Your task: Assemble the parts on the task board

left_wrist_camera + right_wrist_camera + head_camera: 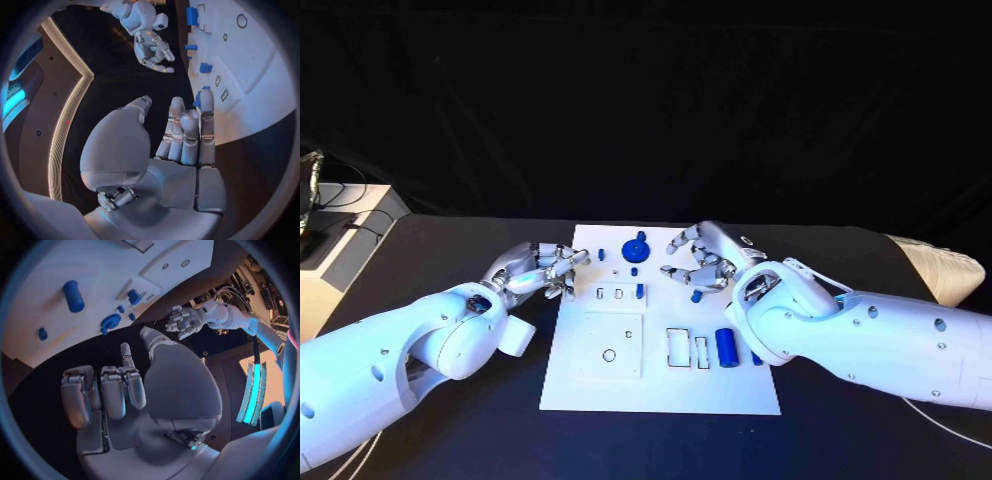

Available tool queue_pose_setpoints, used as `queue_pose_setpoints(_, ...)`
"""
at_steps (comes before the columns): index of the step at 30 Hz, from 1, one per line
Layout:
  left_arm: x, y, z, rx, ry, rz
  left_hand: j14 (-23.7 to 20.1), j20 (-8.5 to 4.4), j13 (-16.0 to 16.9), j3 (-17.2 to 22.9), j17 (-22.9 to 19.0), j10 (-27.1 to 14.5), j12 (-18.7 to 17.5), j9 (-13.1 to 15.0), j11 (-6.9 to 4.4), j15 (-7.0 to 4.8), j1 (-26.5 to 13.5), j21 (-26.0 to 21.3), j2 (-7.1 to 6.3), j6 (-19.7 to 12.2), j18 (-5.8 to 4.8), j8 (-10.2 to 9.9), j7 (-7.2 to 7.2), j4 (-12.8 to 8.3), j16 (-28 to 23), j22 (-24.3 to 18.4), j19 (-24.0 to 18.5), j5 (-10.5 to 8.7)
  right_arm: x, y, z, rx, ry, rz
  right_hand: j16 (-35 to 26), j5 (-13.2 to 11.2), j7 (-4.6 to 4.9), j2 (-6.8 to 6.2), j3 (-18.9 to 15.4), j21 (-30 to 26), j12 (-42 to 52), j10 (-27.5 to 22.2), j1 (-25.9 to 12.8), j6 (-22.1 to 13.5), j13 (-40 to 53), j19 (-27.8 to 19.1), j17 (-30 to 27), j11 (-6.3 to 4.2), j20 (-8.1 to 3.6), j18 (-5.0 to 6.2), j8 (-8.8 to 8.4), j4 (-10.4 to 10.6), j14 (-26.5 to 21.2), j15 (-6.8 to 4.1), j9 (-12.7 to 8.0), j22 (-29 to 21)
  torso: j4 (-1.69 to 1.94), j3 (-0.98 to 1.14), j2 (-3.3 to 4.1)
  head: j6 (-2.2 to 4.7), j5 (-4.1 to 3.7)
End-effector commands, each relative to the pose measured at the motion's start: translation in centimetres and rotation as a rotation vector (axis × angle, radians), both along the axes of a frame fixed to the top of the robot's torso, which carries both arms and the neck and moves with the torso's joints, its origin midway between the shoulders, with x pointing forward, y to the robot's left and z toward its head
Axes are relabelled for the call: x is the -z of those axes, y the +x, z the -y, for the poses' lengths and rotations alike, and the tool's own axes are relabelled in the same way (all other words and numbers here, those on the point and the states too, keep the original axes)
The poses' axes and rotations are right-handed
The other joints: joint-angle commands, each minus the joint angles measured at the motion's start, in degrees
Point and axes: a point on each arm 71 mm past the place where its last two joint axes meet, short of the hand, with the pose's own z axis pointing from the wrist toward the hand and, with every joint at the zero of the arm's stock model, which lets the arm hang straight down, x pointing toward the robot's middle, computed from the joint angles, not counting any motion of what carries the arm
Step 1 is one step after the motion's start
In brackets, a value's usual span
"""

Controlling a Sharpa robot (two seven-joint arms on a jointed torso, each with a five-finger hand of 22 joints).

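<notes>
Black cloth hangs behind the black bench (pixel 444 430), and the white task board (pixel 661 390) lies in the middle of it, running from near me to the far side.

My left hand (pixel 542 268) sits at the board's far left edge. From the left wrist view its fingers (pixel 187 132) stretch out straight and close together, thumb held apart, with nothing in them; the fingertips reach to the board's edge, just beside a small blue part (pixel 199 97).

My right hand (pixel 708 258) hovers over the far right of the board. From the right wrist view its fingers (pixel 115 390) are bent partway in, one pointing straighter toward the board, and they hold nothing.

On the board, a round blue part with a knob (pixel 636 246) stands at the far end, between my two hands. A small upright blue piece (pixel 640 290) stands nearer the middle, beside two pale slots. A blue cylinder (pixel 727 346) lies toward the near right, next to two rectangular outlines, just left of my right forearm. A small blue part (pixel 695 296) lies just under my right hand.
</notes>
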Motion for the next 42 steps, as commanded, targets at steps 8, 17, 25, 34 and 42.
queue_pose_setpoints(8,0.9,2.1,2.4,0.122,0.415,-0.147,9.2,-1.34,16.2,-0.2,16.3,8.5,15.5,2.8,-1.31,-1.35,-1.9,15.4,1.52,-0.2,-3.88,5.8,-1.52,0.2,9.7,23.3,13.1,0.46,-0.7,2.5,4.3,0.128,0.191,-0.225,-0.2,2.8,-0.58,0.95,-0.7,-0.9,-0.1,5.6,0.8,0.6,14.7,5.4,12.8,-0.95,-0.79,-0.05,2.57,0.9,5.5,-0.98,2.7,14.1,-0.56,1.36,-2.01,-0.32,0.79)
queue_pose_setpoints(17,0.4,4.3,5.9,0.198,0.665,-0.185,10.4,-1.69,19.0,-1.0,19.2,10.1,17.8,3.4,-1.69,-1.70,-4.1,17.7,1.71,-0.1,-4.59,7.2,-1.95,0.2,10.9,27.5,15.5,0.21,-0.5,3.5,5.2,0.166,0.173,-0.287,-0.3,2.9,-0.65,1.10,-1.0,-1.0,-0.2,5.5,0.2,0.2,14.7,5.3,12.7,-1.02,-0.89,-0.02,3.05,1.0,5.5,-1.06,3.5,14.1,-0.89,2.18,-2.66,-0.50,1.21)
queue_pose_setpoints(25,-0.3,5.5,8.2,0.219,0.752,-0.191,10.5,-1.77,18.6,-0.6,19.3,9.8,17.6,3.5,-1.75,-1.75,-3.7,18.0,2.16,-0.4,-4.68,7.3,-2.00,0.1,11.0,28.1,15.8,0.40,-0.3,3.8,5.1,0.174,0.156,-0.304,-0.3,1.9,-0.58,1.25,-1.3,-1.1,-0.1,5.6,-0.2,-0.6,14.7,5.3,12.6,-0.97,-0.92,-0.02,3.23,1.0,5.5,-1.06,4.2,14.1,-1.08,2.40,-2.87,-0.63,1.47)
queue_pose_setpoints(34,-0.8,6.3,10.0,0.229,0.816,-0.210,10.2,-1.69,18.2,2.6,18.5,9.2,17.3,3.4,-1.54,-1.60,-2.9,18.5,0.77,-1.1,-4.73,7.3,-1.74,0.2,10.7,28.6,15.6,0.50,-0.3,3.9,5.1,0.181,0.142,-0.310,-0.3,1.8,-0.54,1.17,-1.4,-1.1,0.0,5.6,-0.2,-0.9,14.7,5.3,12.7,-0.95,-0.92,-0.02,3.24,1.0,5.5,-1.05,4.4,14.1,-1.10,2.40,-2.74,-0.65,1.38)
queue_pose_setpoints(42,-1.0,6.8,10.4,0.229,0.853,-0.244,10.1,-1.63,17.7,2.5,18.3,8.8,17.0,3.4,-1.50,-1.56,-3.7,18.5,0.12,-1.1,-4.69,7.4,-1.72,0.2,10.6,28.4,15.4,0.38,-0.2,4.0,5.2,0.184,0.133,-0.316,-0.3,1.7,-0.52,1.12,-1.5,-1.2,-0.1,5.6,-0.3,-1.1,14.7,5.3,12.5,-0.93,-0.92,0.01,3.28,1.0,5.5,-1.03,4.5,14.0,-0.85,2.18,-2.59,-0.88,1.03)
